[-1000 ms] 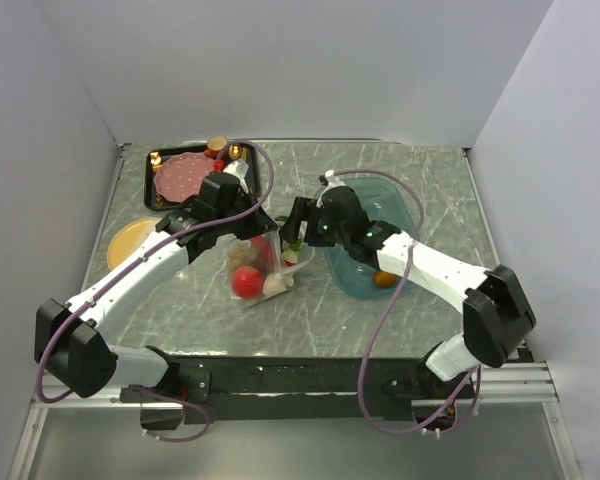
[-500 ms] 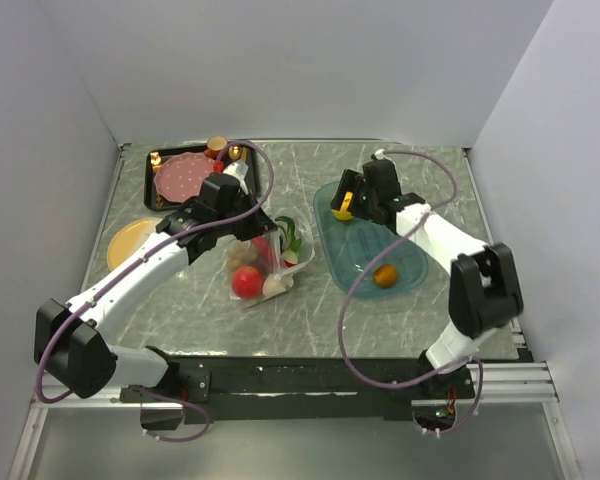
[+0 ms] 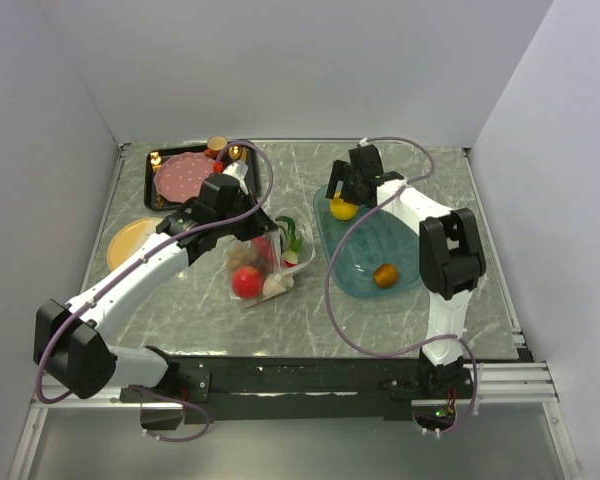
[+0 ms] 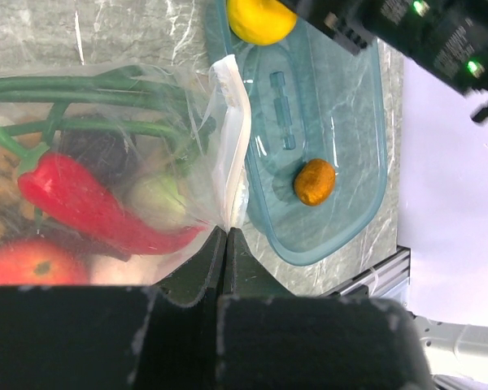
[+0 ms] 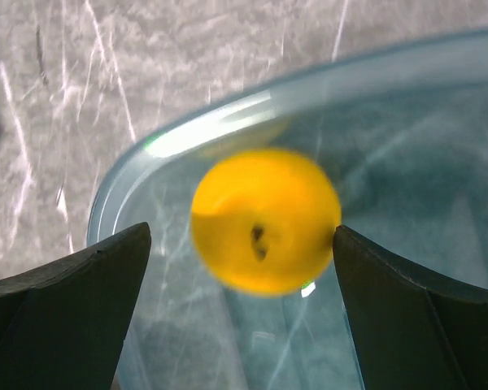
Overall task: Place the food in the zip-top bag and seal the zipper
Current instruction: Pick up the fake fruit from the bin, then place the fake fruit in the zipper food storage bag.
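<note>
Between the spread jaws of the right gripper (image 5: 240, 240) sits the yellow fruit (image 5: 264, 219), at the rim end of the tray (image 5: 122, 203), not yet clamped. The left gripper (image 4: 226, 244) is pinched closed on the bag (image 4: 106, 146) at the end of its zipper strip (image 4: 232, 97), with the chili (image 4: 89, 203) lying just beyond its tips. Loading looks part done. Next, the right jaws should close, lift and carry the yellow fruit to the bag's mouth. An orange fruit (image 4: 314, 181) also waits.

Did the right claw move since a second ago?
Yes. The right gripper moved right, away from the bag, to the far end of the tray, over the yellow fruit.
</note>
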Available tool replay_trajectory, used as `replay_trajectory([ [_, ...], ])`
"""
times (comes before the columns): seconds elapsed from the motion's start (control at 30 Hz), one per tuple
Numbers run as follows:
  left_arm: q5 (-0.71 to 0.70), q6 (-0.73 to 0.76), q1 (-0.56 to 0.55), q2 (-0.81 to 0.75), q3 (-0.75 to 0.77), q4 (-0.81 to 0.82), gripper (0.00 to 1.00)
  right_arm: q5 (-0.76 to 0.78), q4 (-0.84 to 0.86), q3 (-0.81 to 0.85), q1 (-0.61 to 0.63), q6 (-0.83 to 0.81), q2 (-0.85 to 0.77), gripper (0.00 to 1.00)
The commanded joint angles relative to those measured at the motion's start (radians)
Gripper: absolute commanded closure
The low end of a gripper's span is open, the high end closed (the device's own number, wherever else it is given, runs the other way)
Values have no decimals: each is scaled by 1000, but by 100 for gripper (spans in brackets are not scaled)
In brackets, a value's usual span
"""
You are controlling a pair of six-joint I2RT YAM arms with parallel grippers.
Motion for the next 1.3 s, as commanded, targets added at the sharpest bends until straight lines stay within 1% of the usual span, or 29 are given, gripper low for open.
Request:
replay_trajectory([
  [0.0, 17, 1, 1, -26, -3, 43, 99, 43, -45, 51, -2, -28, 53, 0],
  [0.17, 12, 5, 1, -21, 0, 37, 99, 76, -56, 18, -1, -19, 41, 2],
  [0.2, 13, 7, 1, -20, 0, 37, 99, 68, -53, 15, -2, -20, 41, 3],
  [0.27, 13, 7, 1, -18, 0, 37, 99, 71, -41, 5, -1, -23, 41, 10],
  [0.3, 13, 5, 1, -17, -1, 37, 99, 71, -47, 8, 1, -22, 41, 16],
  [0.33, 13, 5, 1, -18, -1, 37, 99, 71, -38, -1, -1, -20, 39, 34],
  [0.4, 12, 2, 1, -21, -1, 35, 99, 63, -37, -8, -2, -16, 32, 45],
  [0.43, 12, 2, 1, -23, -1, 37, 99, 59, -44, -6, -2, -14, 30, 51],
  [0.5, 10, 2, 1, -23, -3, 38, 99, 54, -51, -15, -1, 1, 15, 61],
  [0.53, 12, 4, 1, -21, 0, 35, 99, 59, -50, -40, -2, 12, 1, 67],
  [0.6, 6, 7, 1, -18, 7, 28, 99, 56, -21, -86, -2, 22, -78, 68],
  [0.63, 6, 7, 1, -17, 5, 29, 99, 53, -5, -142, -2, 27, -112, 68],
  [0.67, 9, 8, 1, -15, 7, 31, 99, 37, 33, -173, -2, 32, -191, 68],
  [0.73, 12, 8, 1, -14, 7, 31, 99, 2, 64, -245, -2, 36, -265, 68],
  [0.77, 9, 10, 1, -12, 8, 31, 99, -6, 73, -259, -1, 42, -325, 68],
  [0.87, 9, 13, 1, -6, 13, 26, 99, -68, 67, -308, 1, 56, -413, 68],
  [0.93, 7, 13, 1, -6, 11, 29, 99, -90, 97, -365, 12, 67, -459, 68],
  [1.03, 9, 13, 1, -1, 13, 31, 99, -131, 97, -400, 15, 78, -487, 68],
  [1.13, 7, 16, 1, 0, 16, 25, 99, -223, 159, -468, 31, 119, -552, 68],
  [1.27, 9, 10, 1, -3, 14, 24, 99, -240, 174, -479, 117, 219, -635, 67],
])
